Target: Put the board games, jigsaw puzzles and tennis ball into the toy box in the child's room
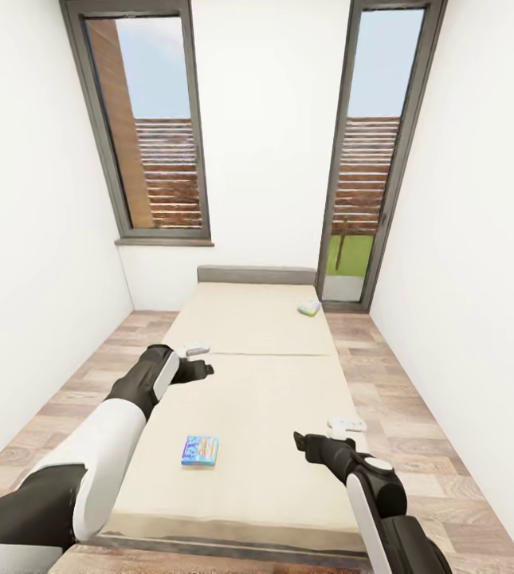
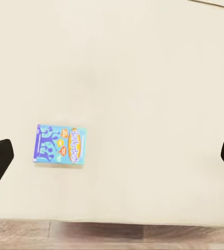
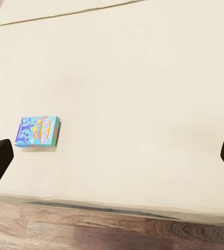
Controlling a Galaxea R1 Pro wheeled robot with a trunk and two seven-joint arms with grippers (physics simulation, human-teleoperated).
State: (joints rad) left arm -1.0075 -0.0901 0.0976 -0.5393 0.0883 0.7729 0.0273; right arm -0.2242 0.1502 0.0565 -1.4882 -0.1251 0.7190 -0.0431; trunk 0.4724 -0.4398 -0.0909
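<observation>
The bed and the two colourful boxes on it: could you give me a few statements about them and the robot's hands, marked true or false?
1. Two board games lie on the bed. True: a blue board game near the foot, a second board game near the headboard.
2. The left hand holds a game. False: it is open and empty.
3. The blue game stands on edge. False: it lies flat.
4. The right hand is open above the mattress. True.

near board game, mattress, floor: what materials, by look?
Near board game: probably printed cardboard, matte; flat thin box with blue cartoon print. Bed: plain beige fabric or foam, matte, with one seam across. Floor: wood-look planks with visible grain; real wood or laminate can't be told.
</observation>
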